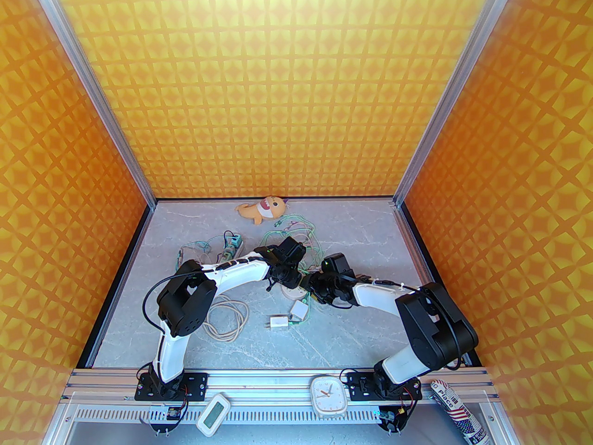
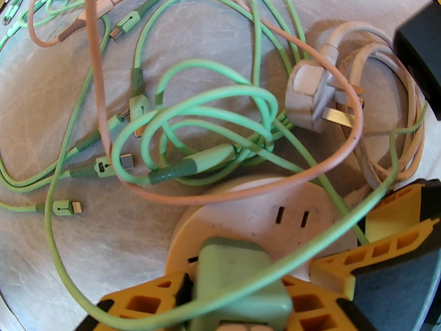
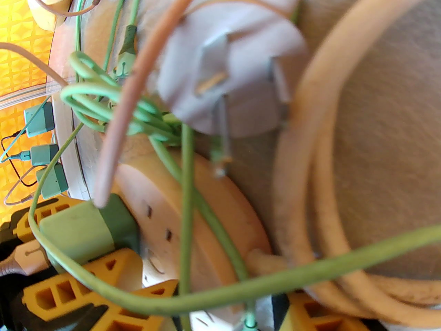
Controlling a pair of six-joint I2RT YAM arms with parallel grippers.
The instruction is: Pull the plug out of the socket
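A green plug point(image 2: 237, 278) sits in the round cream socket point(image 2: 275, 198). My left gripper point(image 2: 234, 309) is shut on it, with a yellow finger point(image 2: 141, 303) on each side. From the right wrist, the plug point(image 3: 79, 229) stands on the socket point(image 3: 206, 216) with a left finger point(image 3: 38, 216) against it. My right gripper point(image 3: 213, 312) straddles the socket's rim, fingers close on both sides. From above, the left gripper point(image 1: 278, 280) and right gripper point(image 1: 311, 291) meet over the socket point(image 1: 293, 293), hiding the plug.
A loose white three-pin plug point(image 2: 310, 91) and its cream cable point(image 3: 310, 150) lie just beyond the socket. Green and pink charging cables point(image 2: 206, 116) tangle over it. White chargers point(image 1: 279, 322), a cable coil point(image 1: 227, 318) and a plush toy point(image 1: 259, 209) lie around.
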